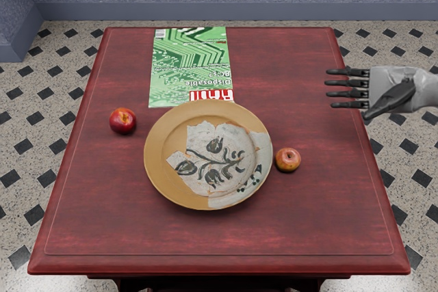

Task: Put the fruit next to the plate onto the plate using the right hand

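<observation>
Head view: nothing of the task is seen to be done yet. The right hand (369,89) is held at the right edge of the frame, above the bench (321,223), its fingers stretched out straight and nothing gripped. It is well apart from the fruit (288,159), which lies on the bench just beside the right rim of the plate (159,162), right of centre. Reaching, grasping and placing are all judged to remain. The fruit is shown small, round, orange-red with a yellowish patch. A redder apple (122,120) lies left of the plate.
</observation>
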### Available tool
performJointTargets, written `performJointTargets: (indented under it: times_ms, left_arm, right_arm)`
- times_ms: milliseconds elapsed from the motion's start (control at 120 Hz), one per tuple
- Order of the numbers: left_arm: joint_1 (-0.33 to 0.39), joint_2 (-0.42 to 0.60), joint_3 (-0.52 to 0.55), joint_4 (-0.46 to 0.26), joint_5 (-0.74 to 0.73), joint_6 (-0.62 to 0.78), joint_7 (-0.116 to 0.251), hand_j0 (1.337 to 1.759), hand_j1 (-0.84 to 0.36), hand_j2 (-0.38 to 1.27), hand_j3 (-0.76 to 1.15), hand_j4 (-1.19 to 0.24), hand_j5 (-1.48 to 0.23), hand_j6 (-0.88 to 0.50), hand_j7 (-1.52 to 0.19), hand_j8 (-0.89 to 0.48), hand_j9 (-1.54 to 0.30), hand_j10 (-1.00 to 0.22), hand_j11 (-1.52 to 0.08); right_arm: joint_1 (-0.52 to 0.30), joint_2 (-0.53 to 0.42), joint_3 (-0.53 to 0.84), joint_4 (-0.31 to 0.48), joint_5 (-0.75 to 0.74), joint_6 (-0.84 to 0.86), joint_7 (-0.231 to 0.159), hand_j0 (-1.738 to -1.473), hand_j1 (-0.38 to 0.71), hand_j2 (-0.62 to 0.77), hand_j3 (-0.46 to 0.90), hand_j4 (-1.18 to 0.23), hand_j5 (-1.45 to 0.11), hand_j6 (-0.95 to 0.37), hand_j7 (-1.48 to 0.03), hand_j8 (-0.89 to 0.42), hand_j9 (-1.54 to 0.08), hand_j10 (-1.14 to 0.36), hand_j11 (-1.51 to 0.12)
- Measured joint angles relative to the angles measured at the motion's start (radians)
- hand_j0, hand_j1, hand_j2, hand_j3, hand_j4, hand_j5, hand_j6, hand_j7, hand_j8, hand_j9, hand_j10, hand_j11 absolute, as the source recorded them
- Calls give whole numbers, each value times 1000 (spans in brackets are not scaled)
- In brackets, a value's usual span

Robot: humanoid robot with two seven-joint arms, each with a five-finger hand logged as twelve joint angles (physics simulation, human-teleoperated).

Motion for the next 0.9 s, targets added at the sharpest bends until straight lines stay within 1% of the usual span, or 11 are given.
performJointTargets:
  times_ms: [225,367,433,525,592,667,742,817,900]
  left_arm:
    - [0,0,0,0,0,0,0,1658,349,0,0,0,0,0,0,0,0,0,0]
    - [0,0,0,0,0,0,0,1658,349,0,0,0,0,0,0,0,0,0,0]
    - [0,0,0,0,0,0,0,1658,349,0,0,0,0,0,0,0,0,0,0]
    - [0,0,0,0,0,0,0,1658,349,0,0,0,0,0,0,0,0,0,0]
    - [0,0,0,0,0,0,0,1658,349,0,0,0,0,0,0,0,0,0,0]
    - [0,0,0,0,0,0,0,1658,349,0,0,0,0,0,0,0,0,0,0]
    - [0,0,0,0,0,0,0,1658,349,0,0,0,0,0,0,0,0,0,0]
    - [0,0,0,0,0,0,0,1658,349,0,0,0,0,0,0,0,0,0,0]
    - [0,0,0,0,0,0,0,1658,349,0,0,0,0,0,0,0,0,0,0]
  right_arm:
    - [20,1,10,22,-68,0,-2,-1658,-349,0,0,0,0,3,0,3,0,2,0]
    - [53,1,40,27,-259,0,14,-1658,-349,0,0,0,0,2,0,2,0,1,0]
    - [59,-1,68,48,-373,0,35,-1658,-349,0,0,0,0,2,0,1,0,1,0]
    - [62,-5,98,127,-544,0,81,-1658,-349,0,0,0,0,1,0,0,0,0,0]
    - [60,-7,109,204,-640,-33,101,-1658,-349,0,0,-1,0,0,0,0,0,0,0]
    - [51,-12,115,301,-724,-125,113,-1658,-349,0,0,-1,0,-1,0,-1,0,-1,0]
    - [21,-22,118,380,-788,-238,130,-1658,-349,0,0,-2,0,-2,0,-2,0,-1,0]
    - [-22,-33,119,441,-831,-358,156,-1658,-349,1,0,-2,0,-3,0,-2,0,-2,0]
    - [-70,-41,119,505,-876,-487,171,-1658,-349,1,0,-3,0,-4,0,-3,0,-2,0]
